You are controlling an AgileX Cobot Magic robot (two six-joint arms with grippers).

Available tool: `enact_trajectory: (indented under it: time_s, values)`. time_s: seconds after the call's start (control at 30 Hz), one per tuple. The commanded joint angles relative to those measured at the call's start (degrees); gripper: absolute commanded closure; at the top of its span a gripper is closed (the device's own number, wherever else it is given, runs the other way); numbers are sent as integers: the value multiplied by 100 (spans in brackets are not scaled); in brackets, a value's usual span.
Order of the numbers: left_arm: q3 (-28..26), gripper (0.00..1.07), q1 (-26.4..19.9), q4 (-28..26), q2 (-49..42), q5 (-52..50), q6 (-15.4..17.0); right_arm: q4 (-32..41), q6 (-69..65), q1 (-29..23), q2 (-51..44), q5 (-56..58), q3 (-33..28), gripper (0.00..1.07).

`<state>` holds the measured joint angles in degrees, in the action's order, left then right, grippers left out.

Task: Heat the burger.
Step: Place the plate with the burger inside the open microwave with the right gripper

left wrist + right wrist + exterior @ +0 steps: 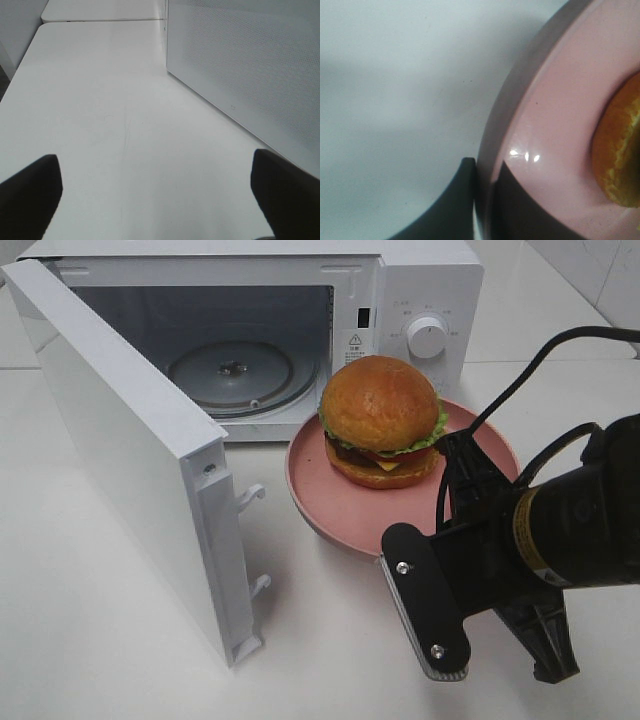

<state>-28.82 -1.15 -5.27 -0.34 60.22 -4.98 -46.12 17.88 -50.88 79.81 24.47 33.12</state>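
by the open microwave, right claw pinches pink plate under burger; left claw gapes.

Everything is lit brightly and evenly; glints are seen on the pink plate, and the burger is blurred up close.

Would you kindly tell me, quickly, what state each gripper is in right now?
Left gripper: open, holding nothing.
Right gripper: shut on the rim of the pink plate that carries the burger.
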Motion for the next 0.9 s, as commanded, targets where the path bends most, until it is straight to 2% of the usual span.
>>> enact_trajectory:
  time_s: [0.03,0.13,0.17,0.2,0.27,0.3,0.47,0.53,0.6,0.63,0.67,0.73,0.77,0.9]
  values:
    - [23,12,-6,-17,-109,-80,29,-57,458,223,-40,-344,40,107]
    - [23,12,-6,-17,-109,-80,29,355,1169,453,-40,-533,40,107]
    - [23,12,-6,-17,-109,-80,29,768,1707,579,-40,-636,40,107]
    - [23,12,-6,-17,-109,-80,29,768,1707,579,-40,-636,40,107]
    - [23,12,-6,-17,-109,-80,29,1329,2567,802,-40,-768,40,107]
    - [23,12,-6,-17,-109,-80,29,1329,2567,802,-40,-768,40,107]
    - [23,12,-6,-17,-109,-80,29,2240,4177,1209,-40,-1008,40,107]
    - [23,12,-6,-17,-109,-80,29,2389,4412,1266,-40,-1031,40,107]
    - [23,12,-6,-17,-109,-80,29,3019,5317,1409,-40,-1037,40,107]
    - [23,12,-6,-17,-109,-80,29,3019,5317,1409,-40,-1037,40,107]
    - [23,12,-6,-17,-109,-80,29,3455,5964,1513,-40,-1043,40,107]
    - [23,12,-6,-17,-109,-80,29,3661,6274,1570,-40,-1043,40,107]
    - [23,12,-6,-17,-109,-80,29,4074,6812,1673,-40,-1071,40,107]
    - [23,12,-6,-17,-109,-80,29,4612,7529,1788,-40,-1117,40,107]
